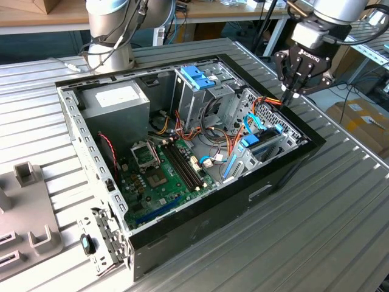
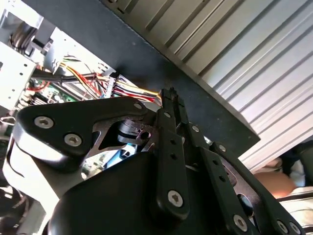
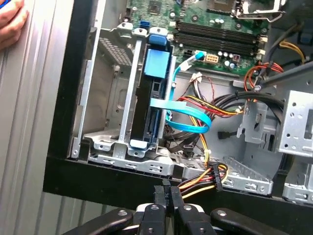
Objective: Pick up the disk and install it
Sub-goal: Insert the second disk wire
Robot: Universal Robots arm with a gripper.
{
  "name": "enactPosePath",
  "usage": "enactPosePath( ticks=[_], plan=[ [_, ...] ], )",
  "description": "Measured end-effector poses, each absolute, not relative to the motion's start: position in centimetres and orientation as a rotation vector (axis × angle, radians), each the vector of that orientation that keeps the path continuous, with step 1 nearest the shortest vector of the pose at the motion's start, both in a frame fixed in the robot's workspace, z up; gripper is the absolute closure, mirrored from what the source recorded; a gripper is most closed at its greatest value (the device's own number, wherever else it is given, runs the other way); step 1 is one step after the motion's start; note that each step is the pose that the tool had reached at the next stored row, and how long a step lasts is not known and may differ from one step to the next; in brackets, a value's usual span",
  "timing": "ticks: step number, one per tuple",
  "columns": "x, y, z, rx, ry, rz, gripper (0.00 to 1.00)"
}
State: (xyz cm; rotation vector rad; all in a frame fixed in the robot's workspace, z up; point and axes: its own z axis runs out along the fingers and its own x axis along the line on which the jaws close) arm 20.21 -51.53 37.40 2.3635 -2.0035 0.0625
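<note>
Fingertips of the gripper (image 3: 165, 196) sit closed on a bundle of cables above the case rim (image 3: 98, 183); disk (image 3: 149, 93) stands upright in its bay just beyond.

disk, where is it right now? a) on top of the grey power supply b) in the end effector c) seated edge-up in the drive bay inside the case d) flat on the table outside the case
c: the disk stands edge-up in its light-blue frame inside the bay of the case, while the end effector sits closed on a bundle of cables over the case rim.

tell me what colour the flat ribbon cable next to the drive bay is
Light blue; the flat ribbon cable shows best in the first wrist view.
</note>
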Motion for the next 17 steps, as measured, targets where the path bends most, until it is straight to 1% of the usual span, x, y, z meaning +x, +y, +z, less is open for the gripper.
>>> enactPosePath(
  ticks=[6,17],
  plan=[
    [20.21,-51.53,37.4,2.265,-2.111,0.059,0.84],
    [20.21,-51.53,37.4,2.261,-2.116,0.059,0.84]
  ],
)
